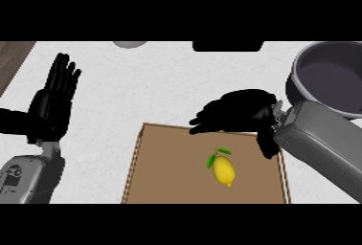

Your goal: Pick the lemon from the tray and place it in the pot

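A yellow lemon [224, 171] with green leaves lies on the brown tray [163, 167], right of the tray's middle. My right hand [237, 114] hovers over the tray's far edge, above and beyond the lemon, its fingers relaxed and holding nothing. The thumb hangs down near the tray's right edge. A grey pot [332, 76] stands at the far right, partly cut off by the view's edge and partly hidden by my right forearm. My left hand [53, 103] rests open at the left, fingers up.
A white counter [155, 86] carries everything. A dark wooden strip [13, 57] runs along the far left. A pale round object [130, 44] and a black object [228, 45] sit at the far edge.
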Robot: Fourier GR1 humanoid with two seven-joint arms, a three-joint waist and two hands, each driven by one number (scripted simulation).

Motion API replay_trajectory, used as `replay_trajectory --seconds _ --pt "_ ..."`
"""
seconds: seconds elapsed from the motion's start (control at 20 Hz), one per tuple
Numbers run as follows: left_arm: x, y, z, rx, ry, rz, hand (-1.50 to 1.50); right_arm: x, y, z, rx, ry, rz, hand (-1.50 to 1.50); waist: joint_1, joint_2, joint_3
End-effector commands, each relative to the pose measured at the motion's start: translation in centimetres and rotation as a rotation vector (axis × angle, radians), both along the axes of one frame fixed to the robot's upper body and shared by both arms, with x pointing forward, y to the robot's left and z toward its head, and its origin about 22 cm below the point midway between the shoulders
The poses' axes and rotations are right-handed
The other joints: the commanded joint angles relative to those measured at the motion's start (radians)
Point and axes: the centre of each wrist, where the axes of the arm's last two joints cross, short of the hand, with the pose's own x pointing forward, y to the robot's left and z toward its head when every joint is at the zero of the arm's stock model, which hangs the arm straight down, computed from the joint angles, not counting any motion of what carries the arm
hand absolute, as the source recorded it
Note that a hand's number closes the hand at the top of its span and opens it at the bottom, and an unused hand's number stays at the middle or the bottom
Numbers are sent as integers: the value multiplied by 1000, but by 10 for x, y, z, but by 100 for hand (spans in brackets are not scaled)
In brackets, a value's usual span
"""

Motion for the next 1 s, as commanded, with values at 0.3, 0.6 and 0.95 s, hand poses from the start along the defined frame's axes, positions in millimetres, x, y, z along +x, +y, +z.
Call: replay_trajectory --seconds 0.3,0.6,0.95 --pt "4 -5 7 -1 -5 15 0 -8 0 -32 14 60 55 -150 -1 0 0" --pt "12 13 -4 9 -11 15 0 -24 -12 -58 19 6 80 -150 -6 2 0" --pt "0 11 9 -1 -17 11 0 -24 10 -82 -54 -55 8 -150 0 0 0"
